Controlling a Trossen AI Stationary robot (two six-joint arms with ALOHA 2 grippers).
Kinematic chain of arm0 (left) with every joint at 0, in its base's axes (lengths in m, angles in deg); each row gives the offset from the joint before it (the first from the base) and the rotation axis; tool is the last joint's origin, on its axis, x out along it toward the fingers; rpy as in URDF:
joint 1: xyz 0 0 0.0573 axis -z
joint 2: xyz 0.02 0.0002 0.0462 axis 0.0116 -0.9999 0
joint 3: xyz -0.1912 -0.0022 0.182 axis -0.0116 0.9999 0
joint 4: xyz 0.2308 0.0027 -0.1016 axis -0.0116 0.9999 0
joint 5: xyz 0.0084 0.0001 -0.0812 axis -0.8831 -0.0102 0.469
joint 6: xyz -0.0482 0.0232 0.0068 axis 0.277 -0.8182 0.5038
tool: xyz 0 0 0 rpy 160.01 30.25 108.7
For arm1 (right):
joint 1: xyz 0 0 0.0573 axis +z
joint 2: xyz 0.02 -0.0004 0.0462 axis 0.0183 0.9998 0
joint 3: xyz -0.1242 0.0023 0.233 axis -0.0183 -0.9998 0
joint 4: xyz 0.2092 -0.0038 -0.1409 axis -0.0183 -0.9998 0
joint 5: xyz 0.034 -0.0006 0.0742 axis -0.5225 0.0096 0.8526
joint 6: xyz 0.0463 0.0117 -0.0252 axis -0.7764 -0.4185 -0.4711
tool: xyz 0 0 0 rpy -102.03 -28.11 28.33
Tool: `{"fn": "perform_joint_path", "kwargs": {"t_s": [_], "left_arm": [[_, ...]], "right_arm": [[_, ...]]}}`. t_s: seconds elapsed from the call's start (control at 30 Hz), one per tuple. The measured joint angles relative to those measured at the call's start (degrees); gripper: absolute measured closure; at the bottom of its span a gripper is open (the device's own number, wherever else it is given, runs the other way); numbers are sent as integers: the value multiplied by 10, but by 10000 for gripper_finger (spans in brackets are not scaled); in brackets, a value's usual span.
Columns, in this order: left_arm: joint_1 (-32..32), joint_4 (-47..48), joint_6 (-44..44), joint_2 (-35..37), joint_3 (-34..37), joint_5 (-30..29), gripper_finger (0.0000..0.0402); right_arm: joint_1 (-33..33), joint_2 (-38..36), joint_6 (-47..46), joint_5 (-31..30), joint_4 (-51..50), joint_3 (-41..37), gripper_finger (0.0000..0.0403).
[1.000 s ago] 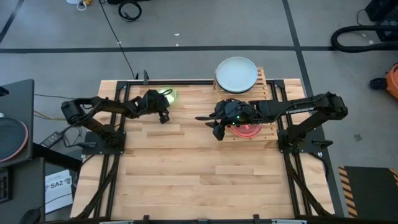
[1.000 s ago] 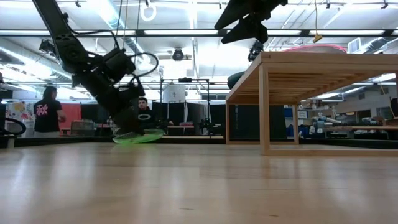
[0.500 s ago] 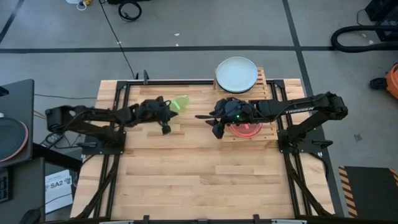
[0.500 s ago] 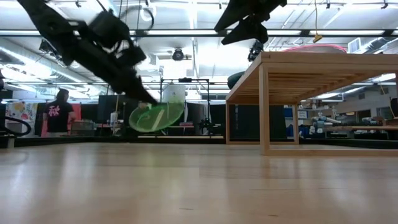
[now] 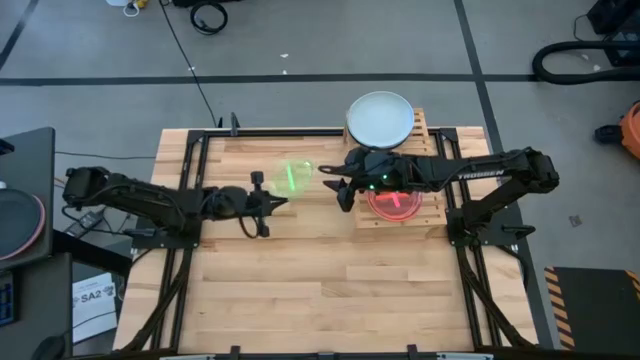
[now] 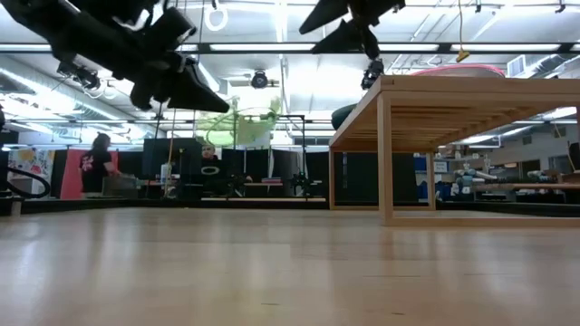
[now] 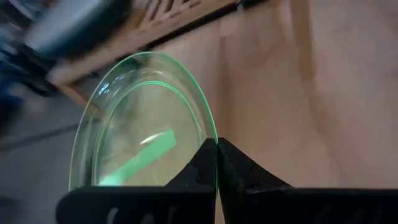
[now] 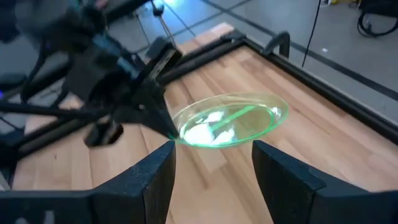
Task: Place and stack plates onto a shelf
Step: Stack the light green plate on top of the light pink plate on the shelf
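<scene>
The left gripper (image 5: 272,203) is clamped on the rim of the green plate (image 5: 291,177), a small translucent one, and holds it in the air above the table (image 5: 300,290), over the middle of the table's far half. In the left wrist view the two dark fingers (image 7: 214,163) meet on the plate's edge with the glassy disc (image 7: 146,118) fanning out beyond them. From table height the plate (image 6: 237,125) hangs well clear of the boards, tilted, just past the left gripper (image 6: 213,100).

The right gripper (image 5: 340,185) hovers close by, between the green plate and the shelf (image 5: 425,135), its two fingers spread wide and holding nothing. Its wrist view looks between the parted fingers (image 8: 152,177) straight at the green plate (image 8: 230,119) and the left gripper (image 8: 163,124) pinching it.

The shelf, a rack of pale slats, stands at the table's far right corner. A pale grey plate (image 5: 380,118) lies on the shelf's far end, and a pink plate (image 5: 394,202) (small and translucent) lies on its near end, partly under the right arm. The low view shows the shelf's legs and top (image 6: 453,95).

People (image 6: 98,163) stand in the room behind the table.
</scene>
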Motion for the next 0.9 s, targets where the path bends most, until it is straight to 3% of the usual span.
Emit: {"fn": "perform_joint_path", "kwargs": {"t_s": [0.27,0.43,0.6,0.9], "left_arm": [[89,-1,-217,0,0,-286,399],[112,-1,-342,0,0,-413,399],[115,-2,-415,0,0,-450,398],[115,-10,-421,0,0,-449,396]], "right_arm": [[-19,0,0,-7,65,0,186],[-32,0,0,-73,121,0,186],[-46,0,27,-89,184,0,186],[-50,24,30,-89,226,1,186]]}}
